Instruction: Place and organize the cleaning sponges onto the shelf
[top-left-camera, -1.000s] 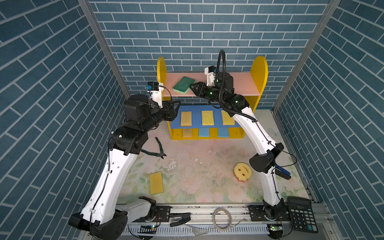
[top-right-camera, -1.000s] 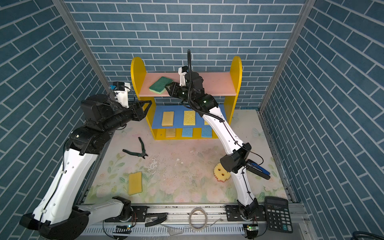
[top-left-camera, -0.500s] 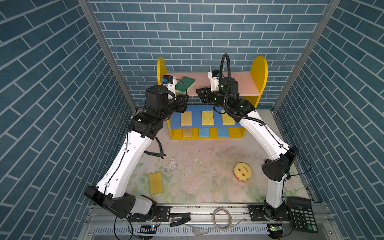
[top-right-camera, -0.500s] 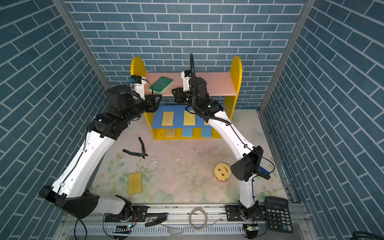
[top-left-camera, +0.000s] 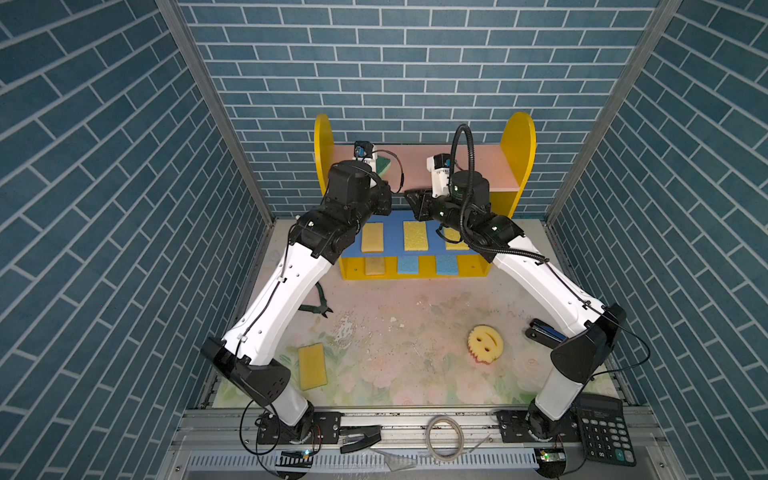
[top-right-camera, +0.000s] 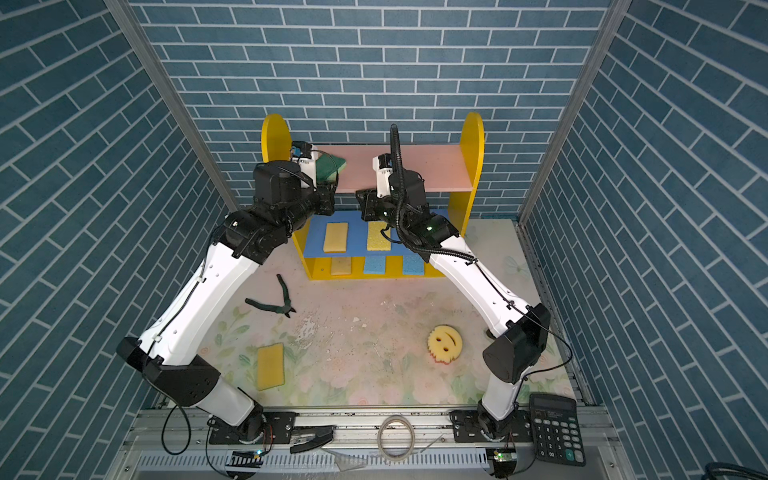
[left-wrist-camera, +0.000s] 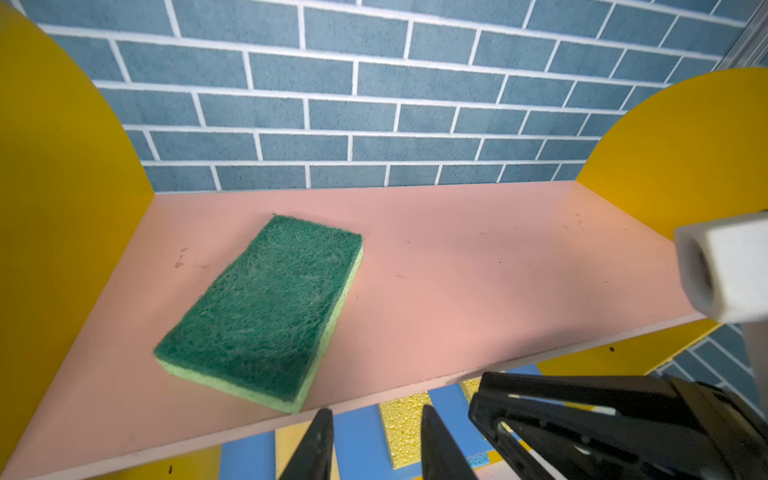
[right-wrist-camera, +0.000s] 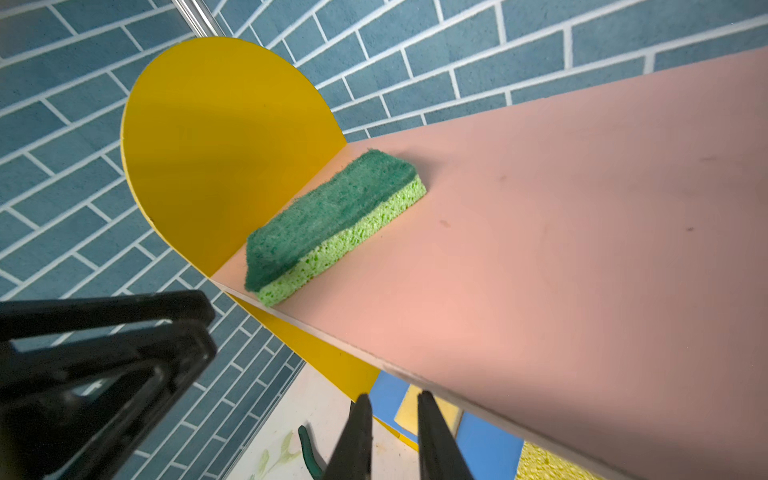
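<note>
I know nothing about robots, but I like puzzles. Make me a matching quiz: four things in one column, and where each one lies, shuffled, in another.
Things:
1. green-topped sponge
2. smiley sponge
3. light blue sponges
4. calculator

Places:
A. floral mat
B. metal front frame
C. pink top board
D. yellow base

Pairs: 1-C, 2-A, 3-D, 4-B
</note>
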